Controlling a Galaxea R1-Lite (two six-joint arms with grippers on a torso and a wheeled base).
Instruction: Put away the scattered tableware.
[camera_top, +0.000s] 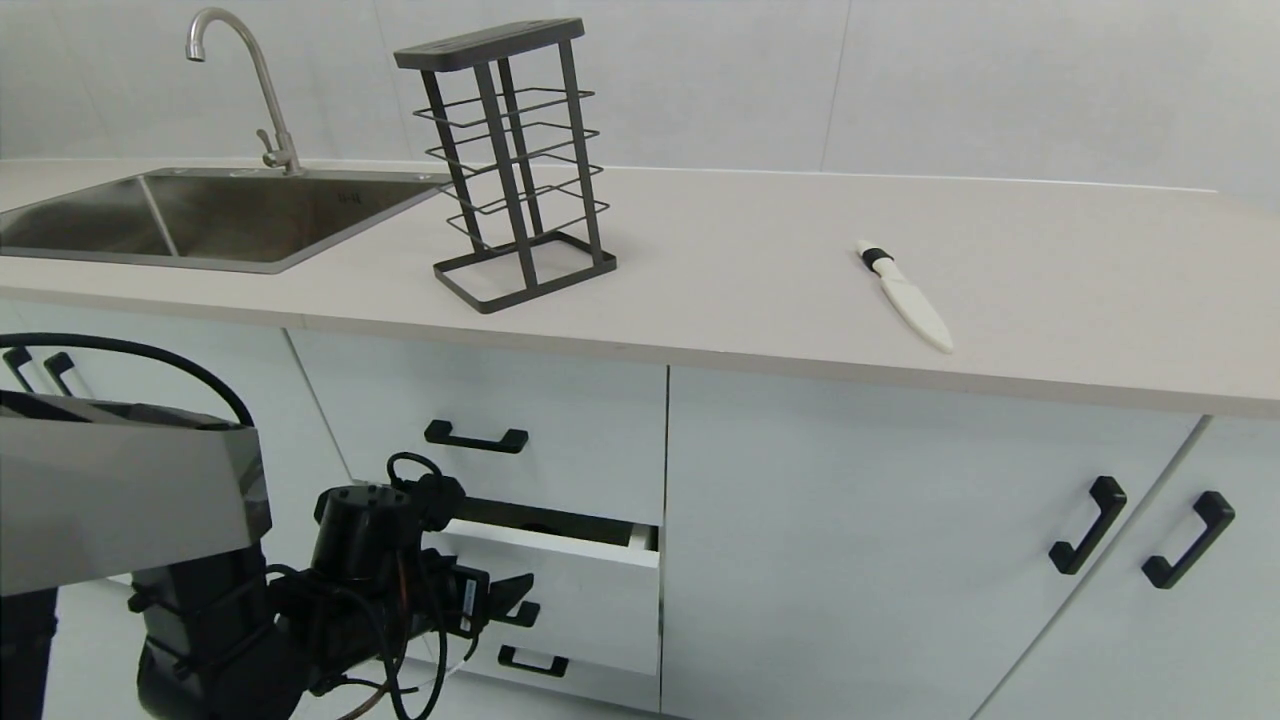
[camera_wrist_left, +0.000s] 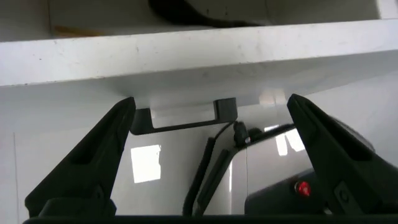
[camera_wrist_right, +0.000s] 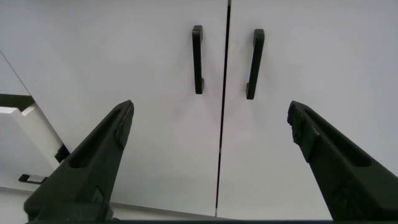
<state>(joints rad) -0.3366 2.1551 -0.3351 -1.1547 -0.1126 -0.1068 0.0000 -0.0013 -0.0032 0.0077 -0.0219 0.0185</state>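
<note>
- One knife lies flat on the surface.
- Probably light, stiff, slick; grasp its black-banded end.
- Jaws released on left gripper, by the drawer handle, and right gripper.

I can't see inside the drawer; its front blocks it, with only a dark, unidentifiable shape at the gap. Handle is half hidden behind the left gripper. Sink is cut by the frame edge. Too small to tell if the knife is sheathed.
</note>
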